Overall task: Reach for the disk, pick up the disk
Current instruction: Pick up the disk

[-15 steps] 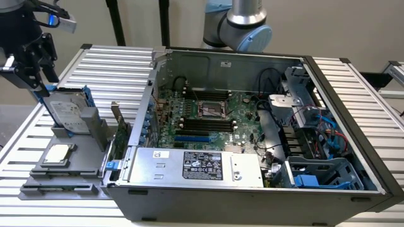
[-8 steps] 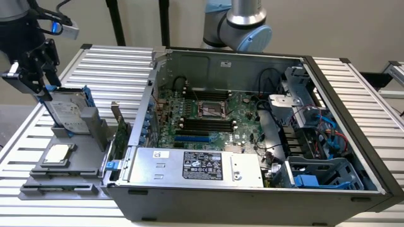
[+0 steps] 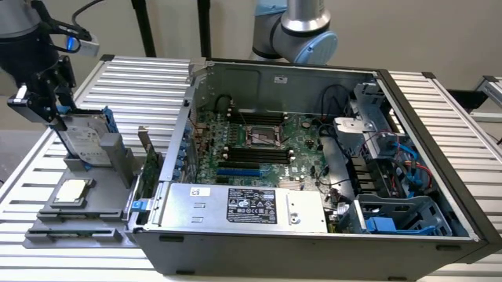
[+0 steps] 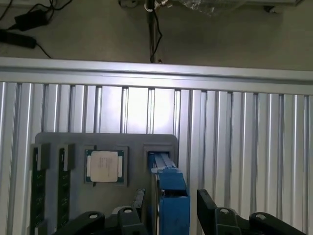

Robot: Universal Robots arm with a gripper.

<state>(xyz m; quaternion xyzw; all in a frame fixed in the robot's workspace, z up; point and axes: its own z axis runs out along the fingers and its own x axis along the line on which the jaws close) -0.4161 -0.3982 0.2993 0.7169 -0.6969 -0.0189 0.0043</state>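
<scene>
Blue-framed disk (image 3: 84, 142) (image 4: 172, 196) is standing on edge in a grey holder tray (image 4: 110, 142), directly beneath the gripper (image 3: 61, 120) (image 4: 171, 195). The fingers (image 4: 208, 208) are straddling it, spread, with gaps showing. The wrist view is showing a square chip (image 4: 104, 165) beside the disk; the exterior view is showing an open computer case (image 3: 314, 247). A ribbed aluminium table (image 4: 244, 147) is carrying everything.

My fingers (image 4: 208, 205) straddle the upright disk (image 4: 171, 196), slim gaps either side. Exterior view, left: case wall (image 3: 182, 135) crowds the tray (image 3: 47, 235); slatted table (image 3: 141, 76) at upper left open.
</scene>
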